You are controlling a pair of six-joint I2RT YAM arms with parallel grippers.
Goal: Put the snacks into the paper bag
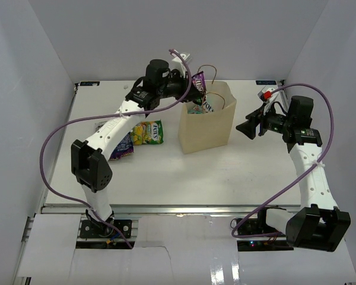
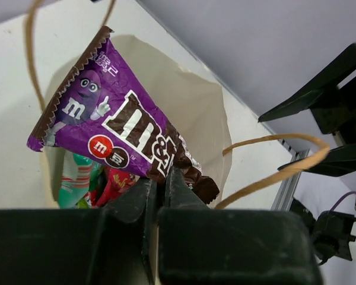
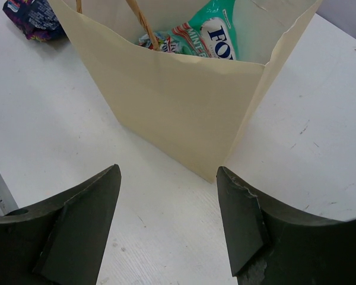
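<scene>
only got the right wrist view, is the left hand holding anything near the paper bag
Observer: Yes, the left hand is shut on a purple M&M's bag, held above the paper bag's open mouth.
Operator: any snacks outside it
Observer: A green-yellow pack lies left of the paper bag, beside the left arm.
Operator: what else is inside
Observer: The left wrist view shows a red packet at the bottom.

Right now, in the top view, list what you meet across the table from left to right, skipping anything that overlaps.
dark packet → green-yellow pack → paper bag → right gripper
</scene>
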